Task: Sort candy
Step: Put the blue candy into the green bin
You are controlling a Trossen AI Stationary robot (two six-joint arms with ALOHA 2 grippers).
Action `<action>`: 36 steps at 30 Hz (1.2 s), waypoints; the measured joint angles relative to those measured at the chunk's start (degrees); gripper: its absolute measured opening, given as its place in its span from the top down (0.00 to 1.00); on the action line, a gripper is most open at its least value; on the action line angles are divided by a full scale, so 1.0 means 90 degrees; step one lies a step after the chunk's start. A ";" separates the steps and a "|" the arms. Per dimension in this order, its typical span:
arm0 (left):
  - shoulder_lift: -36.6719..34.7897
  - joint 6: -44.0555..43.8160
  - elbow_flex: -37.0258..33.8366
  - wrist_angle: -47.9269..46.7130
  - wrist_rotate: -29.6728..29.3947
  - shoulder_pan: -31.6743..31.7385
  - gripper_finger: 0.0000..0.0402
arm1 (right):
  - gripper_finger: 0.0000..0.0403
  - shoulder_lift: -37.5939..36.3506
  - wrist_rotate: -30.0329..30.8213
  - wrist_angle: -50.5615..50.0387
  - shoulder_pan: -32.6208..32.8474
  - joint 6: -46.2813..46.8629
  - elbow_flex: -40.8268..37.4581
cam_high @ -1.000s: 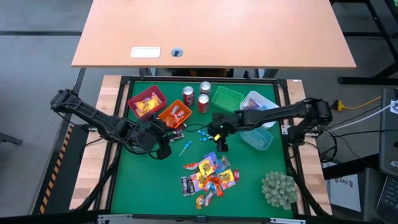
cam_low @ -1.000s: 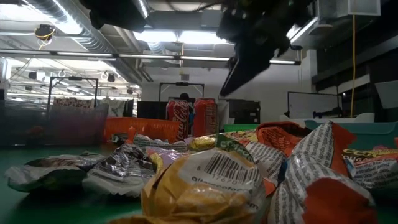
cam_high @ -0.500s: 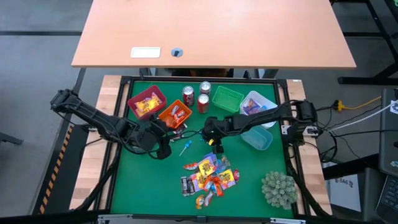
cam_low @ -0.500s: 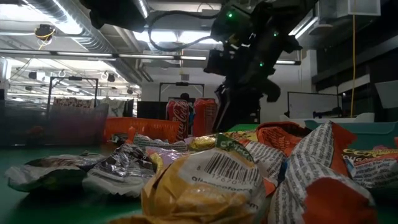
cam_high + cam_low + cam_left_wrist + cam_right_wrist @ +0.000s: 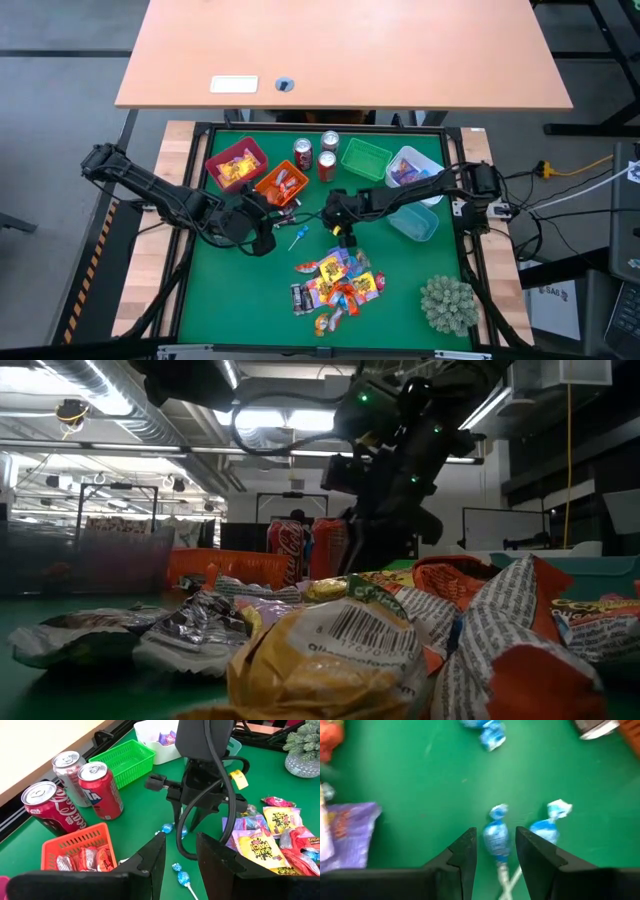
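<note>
- Right wrist view: right gripper (image 5: 494,851) spread, straddling a blue lollipop (image 5: 495,838).
- A second lollipop (image 5: 546,829) just beside one finger could get nudged or pinched too.
- Left gripper (image 5: 179,861) waits, spread.

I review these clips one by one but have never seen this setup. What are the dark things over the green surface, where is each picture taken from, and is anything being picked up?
Two dark robot arms work over a green table. One picture looks straight down, one looks level across the tabletop, and two come from cameras on the arms' wrists.

A heap of wrapped candy lies near the middle. Toward the back stand a dark red bin, an orange bin, three soda cans, a green basket and a white tub. A plant ball sits in one corner.

The right gripper is low over the table, fingers open on either side of a blue lollipop, not yet closed on it. More blue lollipops lie beside it. The left gripper waits by the orange bin, open and empty.
</note>
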 joint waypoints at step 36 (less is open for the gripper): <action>0.0000 -0.0002 0.0000 0.0078 0.0002 0.0000 0.74 | 0.83 0.0227 0.0070 -0.0010 0.0000 -0.0137 0.0010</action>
